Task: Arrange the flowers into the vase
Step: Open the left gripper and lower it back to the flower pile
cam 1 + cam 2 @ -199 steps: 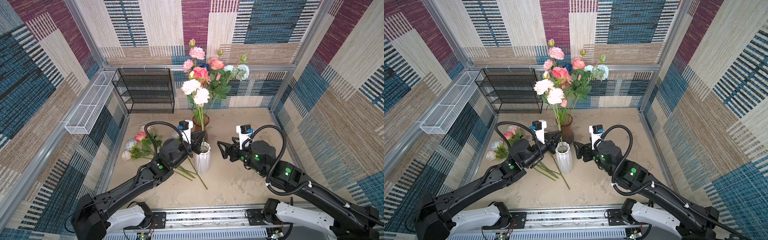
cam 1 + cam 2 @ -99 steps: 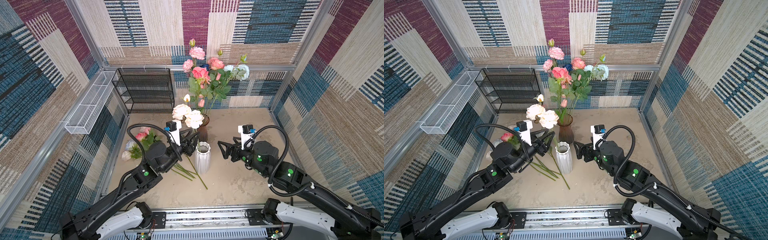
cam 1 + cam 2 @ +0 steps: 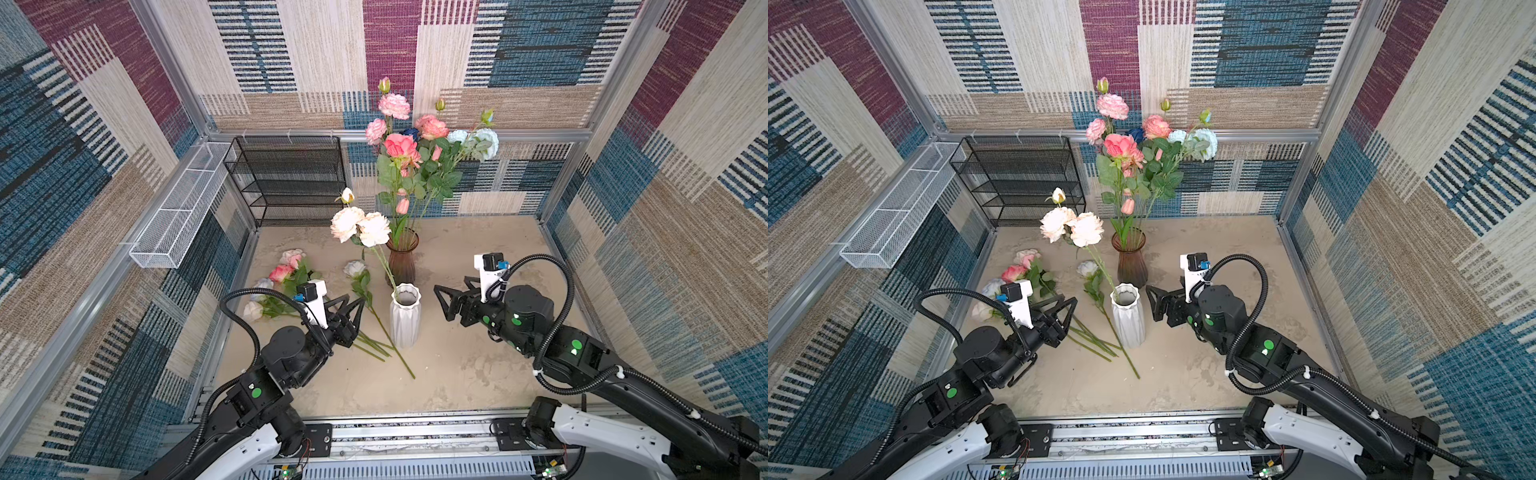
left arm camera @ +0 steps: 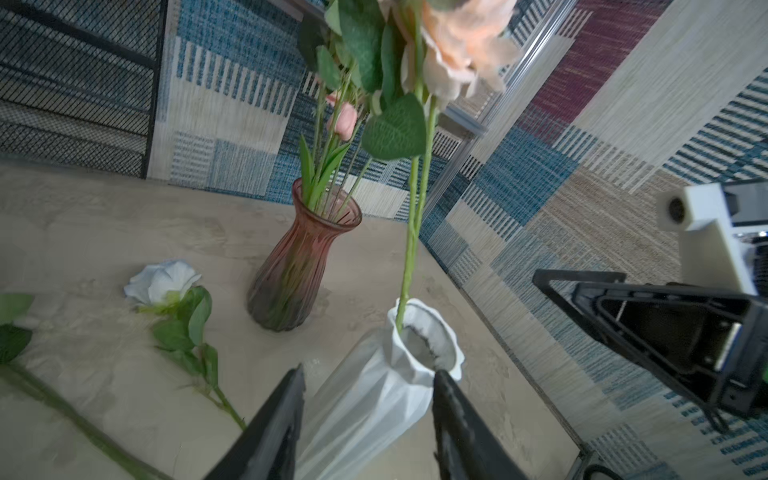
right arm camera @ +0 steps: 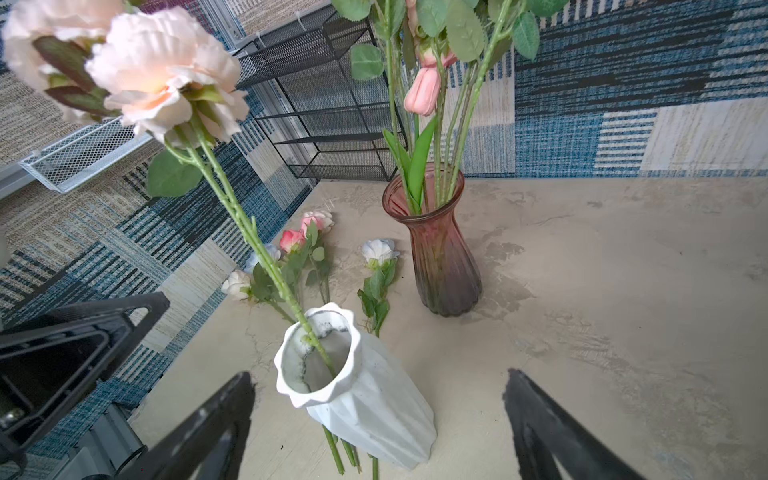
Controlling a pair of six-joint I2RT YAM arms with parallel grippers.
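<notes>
Long green-stemmed artificial flowers [image 3: 280, 273] beside the white faceted ceramic vase [image 3: 405, 322]: likely light, springy, crushable heads; grip mid-stem. Left gripper [image 3: 355, 298] parted, right gripper [image 3: 450, 284] wide, both empty.

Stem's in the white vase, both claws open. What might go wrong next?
1. The cream-flowered stem leans well out of the narrow white vase with large blooms and no claw holding it; it may tip the vase or slide out.
2. Several loose stems lie at the vase's foot, near the open left claw; pulling one may knock the vase.
</notes>
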